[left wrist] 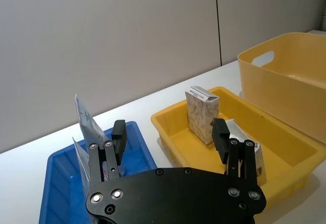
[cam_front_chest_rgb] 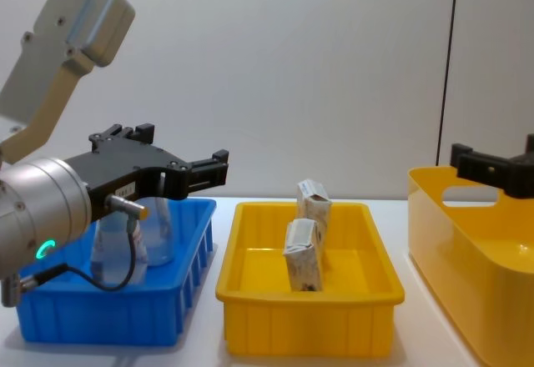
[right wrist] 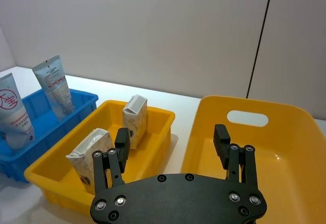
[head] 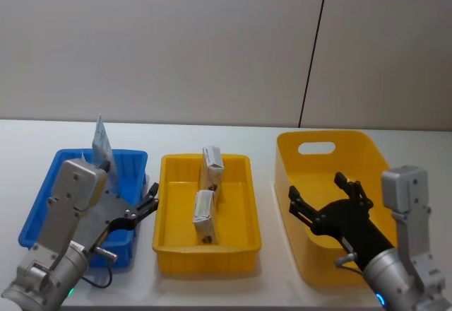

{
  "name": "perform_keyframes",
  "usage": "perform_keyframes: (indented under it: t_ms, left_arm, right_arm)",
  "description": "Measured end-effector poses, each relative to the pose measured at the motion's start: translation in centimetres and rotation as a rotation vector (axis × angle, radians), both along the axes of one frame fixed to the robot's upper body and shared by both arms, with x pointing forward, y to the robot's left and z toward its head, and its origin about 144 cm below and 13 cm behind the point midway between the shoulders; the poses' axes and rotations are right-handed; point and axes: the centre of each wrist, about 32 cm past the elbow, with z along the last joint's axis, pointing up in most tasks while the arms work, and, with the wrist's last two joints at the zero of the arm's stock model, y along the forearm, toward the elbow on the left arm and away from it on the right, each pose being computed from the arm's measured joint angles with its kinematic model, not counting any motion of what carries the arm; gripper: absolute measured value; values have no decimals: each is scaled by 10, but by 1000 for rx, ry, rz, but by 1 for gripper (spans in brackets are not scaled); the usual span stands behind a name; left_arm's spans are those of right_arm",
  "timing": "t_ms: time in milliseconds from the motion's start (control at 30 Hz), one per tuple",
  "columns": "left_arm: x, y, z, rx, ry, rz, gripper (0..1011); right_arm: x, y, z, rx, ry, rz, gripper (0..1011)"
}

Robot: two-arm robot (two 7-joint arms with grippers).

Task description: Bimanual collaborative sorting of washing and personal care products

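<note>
— Head view first: where are the arms?
— The left gripper (head: 151,199) hangs over the blue bin (head: 42,194), at the side nearest the yellow tray (head: 167,215). Its fingers are spread with nothing between them. The tubes (head: 102,141) stand beyond it at the bin's far end. The right gripper (head: 318,196) hovers above the big yellow bin (head: 332,138), also spread and empty. The 2 cartons (head: 203,212) sit in the tray, between the 2 grippers.

— And the left wrist view?
— The left gripper (left wrist: 169,135) is wide apart and bare. 2 tubes (left wrist: 85,119) stand upright in the blue bin (left wrist: 140,140), just past one finger. 1 carton (left wrist: 201,112) stands ahead in the yellow tray (left wrist: 168,119), and the other is partly hidden behind the second finger.

— Right wrist view?
— The right gripper (right wrist: 172,138) is released and holds nothing. The big yellow bin (right wrist: 285,127) lies ahead of one finger, the cartons (right wrist: 135,114) ahead of the other, and the tubes (right wrist: 56,84) farther off in the blue bin (right wrist: 81,99).

— Chest view?
— The left gripper (cam_front_chest_rgb: 213,171) reaches out above the blue bin (cam_front_chest_rgb: 100,317), with the tubes (cam_front_chest_rgb: 158,229) below it and the cartons (cam_front_chest_rgb: 302,258) off past its fingertips. The right gripper (cam_front_chest_rgb: 496,163) sits above the rim of the big yellow bin (cam_front_chest_rgb: 467,242).
</note>
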Motion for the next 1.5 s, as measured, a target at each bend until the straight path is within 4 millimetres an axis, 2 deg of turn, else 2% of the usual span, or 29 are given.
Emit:
perform_keyframes:
  t_ms: [400, 800, 1500]
  left_arm:
    - [0, 0, 0, 0, 0, 0, 1001]
    - [0, 0, 0, 0, 0, 0, 1001]
    - [0, 0, 0, 0, 0, 0, 1001]
  right_arm:
    - [30, 19, 7, -22, 61, 24, 1004]
    - [55, 53, 20, -56, 147, 26, 1004]
    - [78, 112, 44, -89, 354, -34, 1004]
